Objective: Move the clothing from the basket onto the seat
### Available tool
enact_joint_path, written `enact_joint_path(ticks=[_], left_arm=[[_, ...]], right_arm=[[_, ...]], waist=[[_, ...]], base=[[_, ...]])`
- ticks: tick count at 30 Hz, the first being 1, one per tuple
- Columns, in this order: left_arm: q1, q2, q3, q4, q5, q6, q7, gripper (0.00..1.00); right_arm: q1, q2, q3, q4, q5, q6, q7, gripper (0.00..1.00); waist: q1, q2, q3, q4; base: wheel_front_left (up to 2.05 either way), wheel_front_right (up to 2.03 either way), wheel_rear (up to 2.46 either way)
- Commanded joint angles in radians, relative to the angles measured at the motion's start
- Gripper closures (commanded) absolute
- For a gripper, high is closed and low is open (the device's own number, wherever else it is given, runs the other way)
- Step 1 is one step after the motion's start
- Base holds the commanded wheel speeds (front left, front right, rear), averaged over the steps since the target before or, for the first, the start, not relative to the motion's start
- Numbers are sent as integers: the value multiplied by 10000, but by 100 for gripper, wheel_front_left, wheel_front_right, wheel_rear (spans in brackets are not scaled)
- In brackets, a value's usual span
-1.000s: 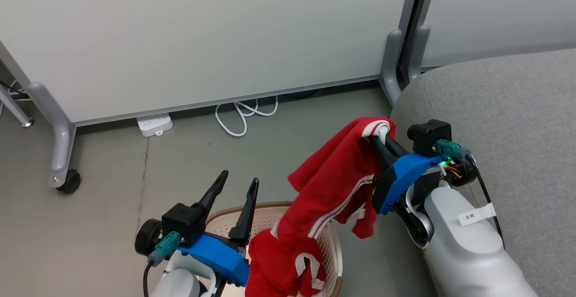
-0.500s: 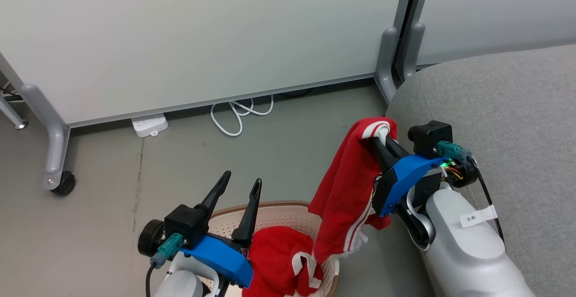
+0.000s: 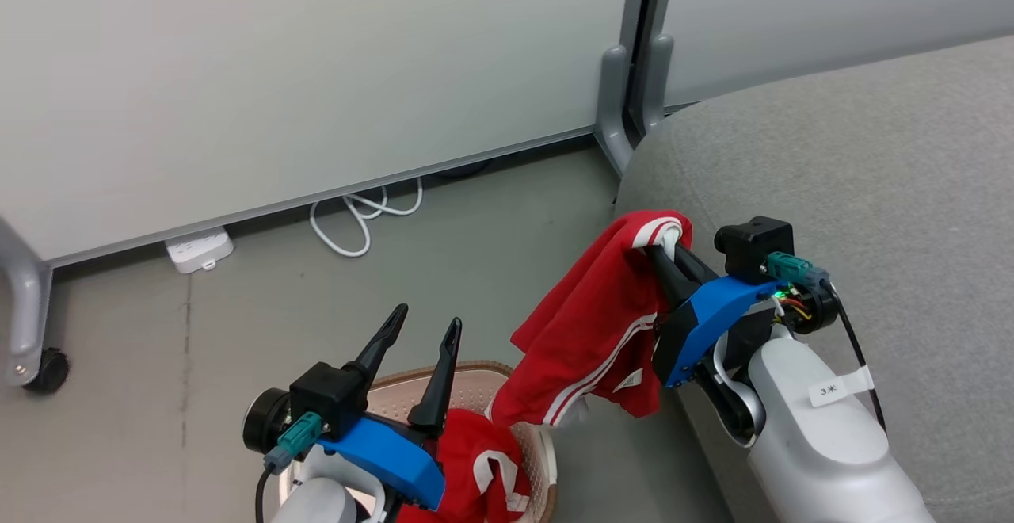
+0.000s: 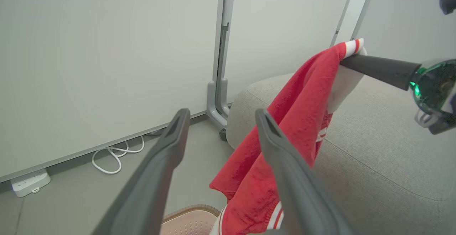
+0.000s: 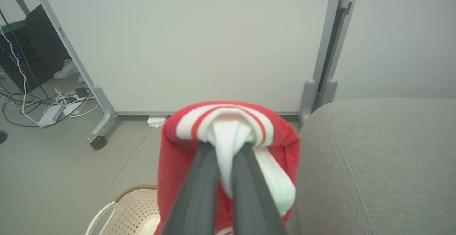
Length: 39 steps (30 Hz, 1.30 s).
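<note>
Plenty of open room over the grey seat point(image 3: 871, 150); the dangling red garment point(image 3: 594, 325) hangs between basket point(image 3: 475, 380) and seat edge, partition point(image 3: 317, 71) walls off behind.

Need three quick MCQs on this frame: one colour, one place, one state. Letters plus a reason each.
1. Seat colour? A blue, B grey, C brown
2. Where is the loose garment? A in the basket, B on the seat, C under the seat
3. Left gripper? A shut on clothing, B shut, empty, C open, empty

1 B: the upholstery is grey weave.
2 A: it lies inside the basket rim.
3 C: its fingers stand apart with nothing between them, while the right gripper clamps the hanging garment.
</note>
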Motion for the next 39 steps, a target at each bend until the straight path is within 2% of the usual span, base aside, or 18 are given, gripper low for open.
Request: enact_joint_path(ticks=[1,15,21,29,39], left_arm=[[-16,40,17,-8,-2,-20,-49,0],[-3,104,-62,-69,18,-21,-48,0],[-40,138,-38,-114,98,-21,-49,0],[-123,243,-140,-47,113,-21,-48,0],[-172,233,-230,-30,135,-22,-48,0]], right_arm=[[171,-31,-14,-62,12,5,9,100],[419,-27,-241,-341,-147,5,162,100],[499,-28,-352,-466,-202,5,217,100],[700,-27,-439,-539,-154,5,220,100],[772,-28,-683,-641,-221,5,241,100]], waist=[[0,-1,-43,-350],[0,-1,20,-2247],[0,-1,144,-2772],[0,-1,173,-3073],[0,-1,234,-2969]], base=[[0,0,0],[0,0,0],[0,0,0],[0,0,0],[0,0,0]])
